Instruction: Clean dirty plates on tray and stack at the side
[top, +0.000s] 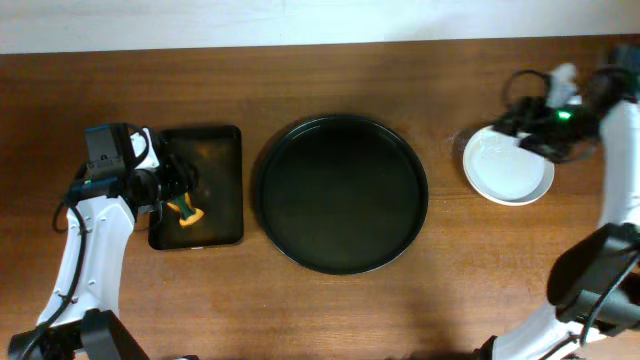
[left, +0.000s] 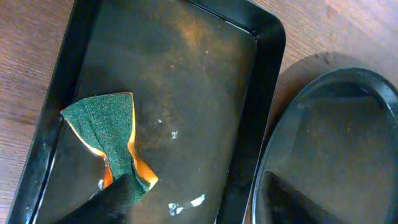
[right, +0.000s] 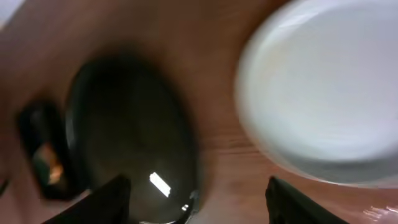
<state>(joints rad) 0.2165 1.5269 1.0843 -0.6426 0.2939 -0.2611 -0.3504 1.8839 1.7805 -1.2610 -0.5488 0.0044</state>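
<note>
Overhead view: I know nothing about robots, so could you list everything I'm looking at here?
Round tray: one, black, table centre, nothing on it.
Rectangular tray: one, black, left of the round tray.
Sponge: one, green and orange, in the rectangular tray.
Plates: white, stacked at the right; count unclear.
Table: one, brown wood.
Left gripper: black, open, above the rectangular tray.
Right gripper: black, open, by the plates.

Two trays (top: 340, 195) (top: 215, 160), one sponge (top: 188, 214), plates (top: 505, 170) unclear
</note>
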